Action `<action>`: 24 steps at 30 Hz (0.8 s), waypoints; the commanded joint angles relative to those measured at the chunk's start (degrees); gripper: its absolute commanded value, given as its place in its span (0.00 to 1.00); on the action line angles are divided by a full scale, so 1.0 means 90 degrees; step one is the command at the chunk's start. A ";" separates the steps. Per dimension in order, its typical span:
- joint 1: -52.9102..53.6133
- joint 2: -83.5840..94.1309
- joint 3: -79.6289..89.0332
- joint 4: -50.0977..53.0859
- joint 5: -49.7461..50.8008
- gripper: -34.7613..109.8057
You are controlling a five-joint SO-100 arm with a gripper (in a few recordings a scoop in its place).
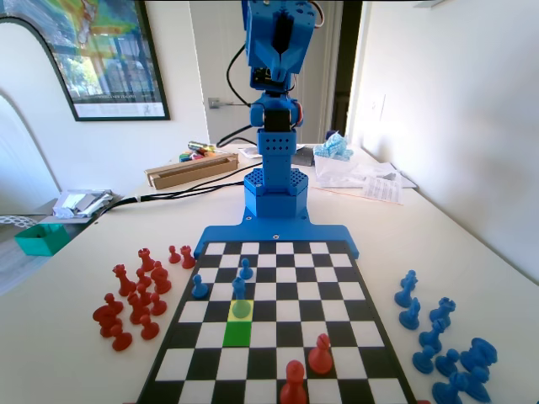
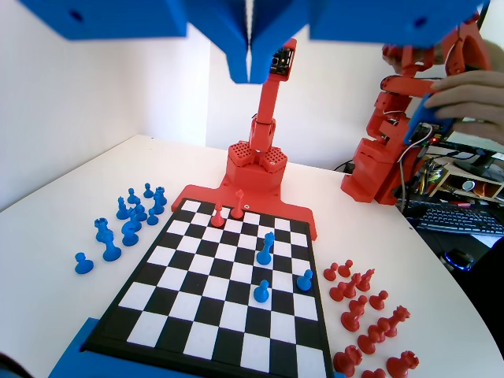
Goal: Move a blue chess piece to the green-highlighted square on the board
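High over the board (image 1: 278, 328), the end effector (image 2: 250, 75) hangs closed and empty. One blue pawn (image 1: 240, 290) stands on the yellow square, next to the green square (image 1: 237, 333); a descent could topple its neighbours (image 1: 245, 269).

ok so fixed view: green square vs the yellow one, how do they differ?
Colour: the green-highlighted square is solid bright green, the yellow square is pale yellow.
Load: the green one is bare, the yellow one has the blue chess piece standing on it.
Place: green lies one row nearer the camera, yellow one row nearer the arm.
Shared: same size, same column of the board, edges touching.
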 commanded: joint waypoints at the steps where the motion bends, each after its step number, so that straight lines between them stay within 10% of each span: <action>1: 0.0010 0.0010 0.0020 -0.0020 -0.0098 0.25; 24: 0.0762 -0.4414 -0.2021 -0.1641 0.1709 0.25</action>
